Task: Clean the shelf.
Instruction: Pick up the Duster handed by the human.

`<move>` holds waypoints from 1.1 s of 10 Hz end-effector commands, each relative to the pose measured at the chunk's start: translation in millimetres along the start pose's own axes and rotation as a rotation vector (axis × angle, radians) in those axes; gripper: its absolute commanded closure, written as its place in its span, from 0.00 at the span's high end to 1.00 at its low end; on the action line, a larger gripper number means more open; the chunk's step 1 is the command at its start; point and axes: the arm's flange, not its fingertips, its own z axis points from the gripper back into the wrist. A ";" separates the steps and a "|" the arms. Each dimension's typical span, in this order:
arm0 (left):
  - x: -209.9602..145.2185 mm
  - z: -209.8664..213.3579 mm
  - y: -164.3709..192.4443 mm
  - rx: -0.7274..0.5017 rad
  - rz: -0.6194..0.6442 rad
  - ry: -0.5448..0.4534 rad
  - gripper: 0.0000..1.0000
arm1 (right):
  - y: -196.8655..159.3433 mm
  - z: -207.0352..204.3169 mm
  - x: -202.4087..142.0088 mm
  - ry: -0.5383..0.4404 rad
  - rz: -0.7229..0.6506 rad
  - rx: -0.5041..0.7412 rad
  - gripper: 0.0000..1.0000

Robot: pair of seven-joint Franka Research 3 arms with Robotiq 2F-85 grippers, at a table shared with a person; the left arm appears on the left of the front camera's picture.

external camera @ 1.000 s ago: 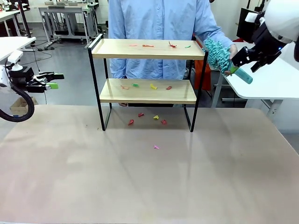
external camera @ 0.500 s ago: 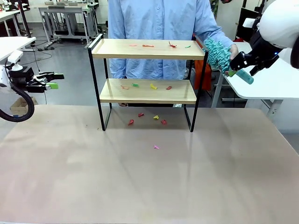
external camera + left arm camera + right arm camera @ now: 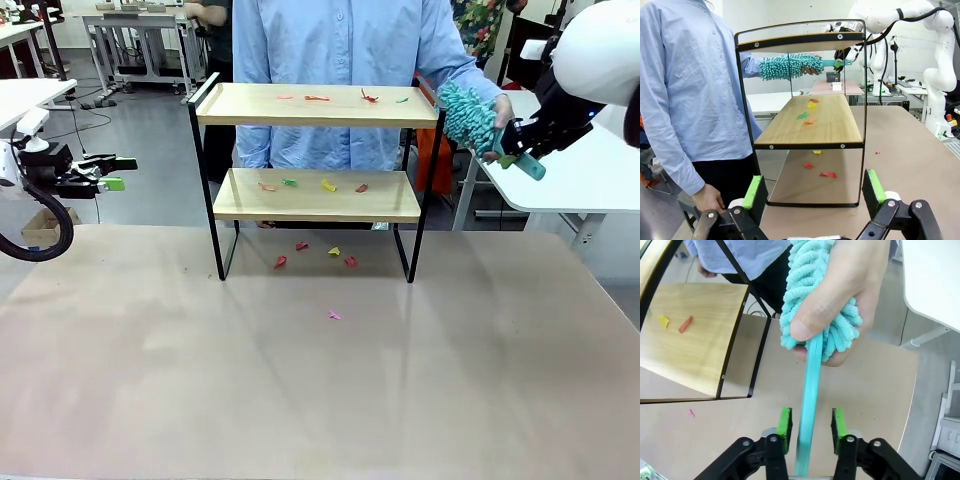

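The shelf (image 3: 250, 103), two light wooden boards in a black frame, stands at the table's far middle, and small coloured scraps (image 3: 316, 98) lie on both boards. It also appears as the shelf (image 3: 815, 127) and the shelf (image 3: 690, 340). A person's hand (image 3: 497, 110) holds a teal fluffy duster (image 3: 466, 115) by its head, beside the shelf's right end. My right gripper (image 3: 520, 152) is at the duster's handle (image 3: 810, 385). The right gripper (image 3: 811, 427) has a green pad on each side of the handle, with narrow gaps. My left gripper (image 3: 115, 172) hangs open off the table's left; the left gripper (image 3: 813, 192) holds nothing.
More scraps (image 3: 335, 252) lie on the table under the shelf, and a pink one (image 3: 334, 315) lies further forward. The person in a blue shirt (image 3: 340, 40) stands behind the shelf. A white side table (image 3: 590, 180) sits at the right.
My right gripper has moved slightly down at the duster's handle, and its jaws have narrowed around the handle. The left arm has stayed still.
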 end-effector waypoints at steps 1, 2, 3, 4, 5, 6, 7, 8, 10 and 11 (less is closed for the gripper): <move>1.8 0.2 0.1 0.003 -0.003 0.005 1.00 | 3.5 6.8 -4.1 0.010 -0.024 -0.031 0.00; 1.8 0.2 0.1 0.003 -0.003 0.005 1.00 | 3.0 7.3 -4.3 0.014 -0.030 -0.028 0.00; 1.8 0.2 0.1 0.003 -0.003 0.005 1.00 | 2.6 8.3 -5.0 0.003 -0.029 -0.038 0.00; 1.8 0.2 0.1 0.003 -0.003 0.005 1.00 | 3.8 8.9 -5.4 0.004 -0.023 -0.037 0.00; 1.8 0.2 0.1 0.003 -0.003 0.005 1.00 | 3.8 9.3 -4.5 0.003 -0.032 -0.040 0.00; 1.8 0.2 0.1 0.003 -0.003 0.005 1.00 | 1.6 8.1 -4.3 0.010 -0.039 -0.051 0.00; 1.8 0.2 0.1 0.003 -0.003 0.005 1.00 | 0.1 7.0 -5.3 0.013 -0.053 -0.060 0.00; 1.8 0.2 0.1 0.003 -0.003 0.005 1.00 | -2.7 6.6 -5.7 -0.022 -0.068 -0.081 0.00; 1.8 0.2 0.1 0.003 -0.003 0.005 1.00 | -9.9 12.0 -1.7 -0.219 -0.100 0.045 0.00; 1.8 0.2 0.1 0.003 -0.003 0.005 1.00 | -6.2 7.6 0.3 -0.022 -0.044 -0.025 0.00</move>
